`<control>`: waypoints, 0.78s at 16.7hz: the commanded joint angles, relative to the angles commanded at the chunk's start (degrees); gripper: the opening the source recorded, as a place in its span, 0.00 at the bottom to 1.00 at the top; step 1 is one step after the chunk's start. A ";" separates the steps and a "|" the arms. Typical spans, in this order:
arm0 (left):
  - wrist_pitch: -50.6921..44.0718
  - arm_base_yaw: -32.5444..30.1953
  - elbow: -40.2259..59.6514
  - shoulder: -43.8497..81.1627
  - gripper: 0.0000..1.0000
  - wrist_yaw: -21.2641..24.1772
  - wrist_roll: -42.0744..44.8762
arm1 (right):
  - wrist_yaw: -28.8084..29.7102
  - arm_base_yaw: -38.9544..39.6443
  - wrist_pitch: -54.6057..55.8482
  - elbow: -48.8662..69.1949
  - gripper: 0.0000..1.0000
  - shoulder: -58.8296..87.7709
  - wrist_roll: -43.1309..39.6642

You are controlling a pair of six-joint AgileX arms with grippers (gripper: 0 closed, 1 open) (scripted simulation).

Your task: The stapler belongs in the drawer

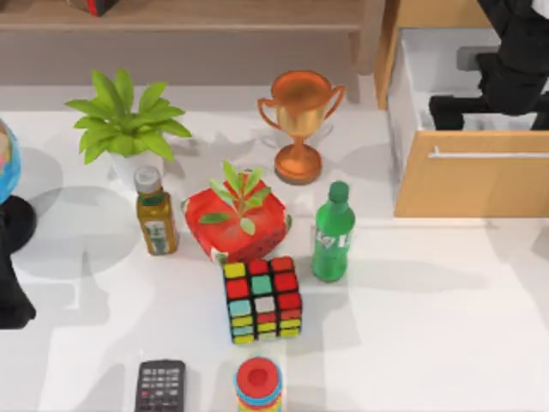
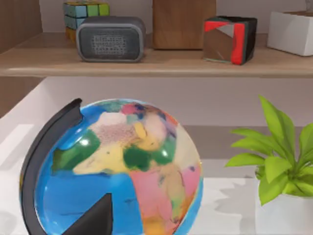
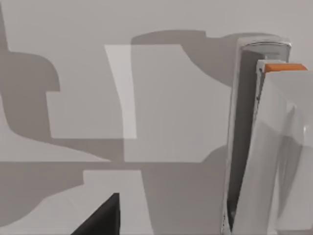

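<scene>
Landmark for all positions: the drawer [image 1: 467, 176], light tan with a thin silver bar handle across its front, pulled open to show a white inside.

Top view: the right gripper [image 1: 453, 112] is inside the open drawer, just behind its front panel, and the black arm above it covers much of the interior. A brown shelf [image 1: 214, 17] runs along the wall to the left of the drawer. On the table [image 1: 446, 326] to the left of the drawer stand a gold trophy [image 1: 300, 124], a green bottle [image 1: 332, 233] and a puzzle cube [image 1: 262, 300]. The left arm [image 1: 10, 296] is parked at the table edge farthest from the drawer, beside a globe [image 2: 117, 171].

The right wrist view adds what the top view hides: the stapler [image 3: 274, 147] against the drawer's white floor, close to the camera. It is a long whitish-grey bar with a dark seam running its length and a small orange patch at its far end. Whether it rests on the floor or is gripped cannot be told.

The left wrist view shows the globe close up and, beyond it, objects on the shelf.

Grip state: cannot be told for the right gripper; the left gripper is empty.
</scene>
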 joint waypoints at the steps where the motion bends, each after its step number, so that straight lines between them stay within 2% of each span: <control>1: 0.00 0.00 0.00 0.00 1.00 0.00 0.00 | 0.00 0.09 -0.01 0.01 1.00 -0.01 0.00; 7: 0.00 0.00 0.00 0.00 1.00 0.00 0.00 | 0.14 -0.07 6.15 -5.20 1.00 -5.72 -5.13; 13: 0.00 0.00 0.00 0.00 1.00 0.00 0.00 | -0.53 1.75 28.10 -20.48 1.00 -19.91 -19.64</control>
